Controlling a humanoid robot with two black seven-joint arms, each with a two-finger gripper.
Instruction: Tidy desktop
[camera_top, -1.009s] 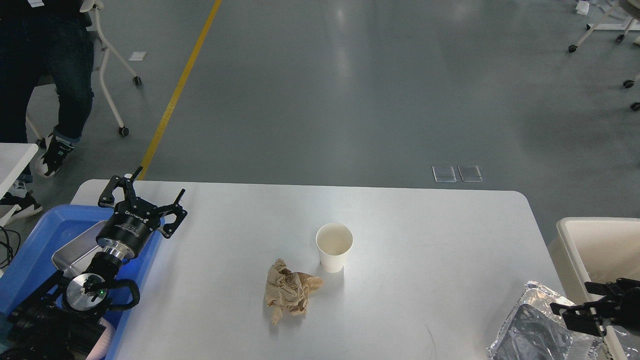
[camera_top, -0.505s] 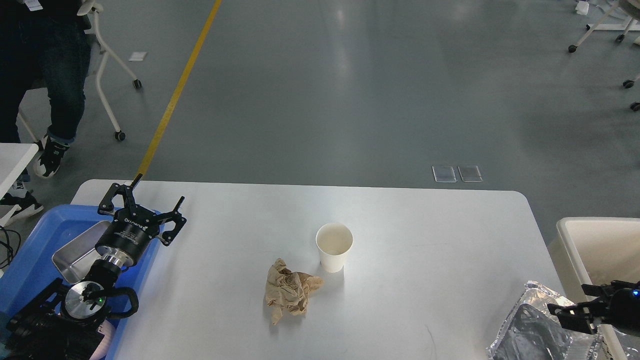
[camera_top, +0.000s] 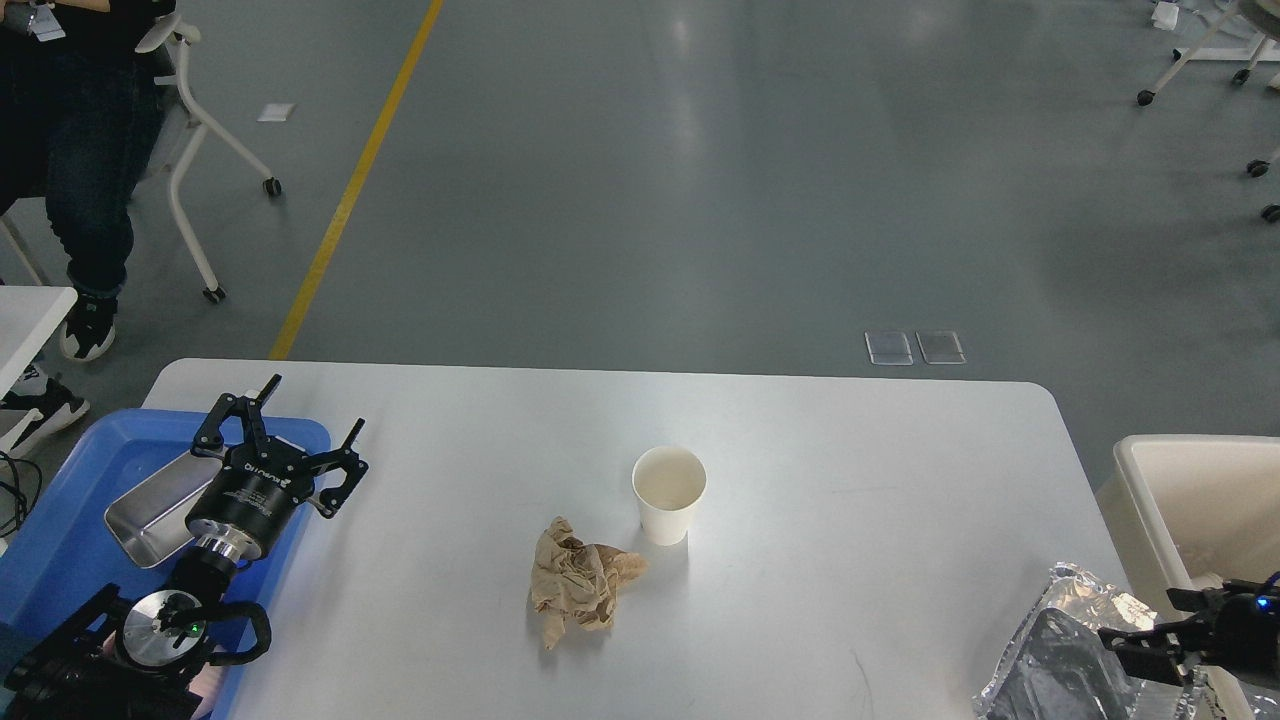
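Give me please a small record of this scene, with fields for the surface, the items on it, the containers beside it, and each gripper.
surface: white desktop
centre items: paper cup, upright and open; crumpled brown paper just in front of it, to its left
right corner item: crumpled foil tray at the near right edge
left container: blue tray holding a metal pan
right container: beige bin beside the desktop
left gripper: open, holding nothing, above the blue tray's right edge
right gripper: at the foil tray's right side, state unclear

The white counter (camera_top: 850, 480) carries an upright paper cup (camera_top: 668, 494), a crumpled brown napkin (camera_top: 578, 583) just beside it, and seemingly a foil tray (camera_top: 1075, 650) at its near right corner
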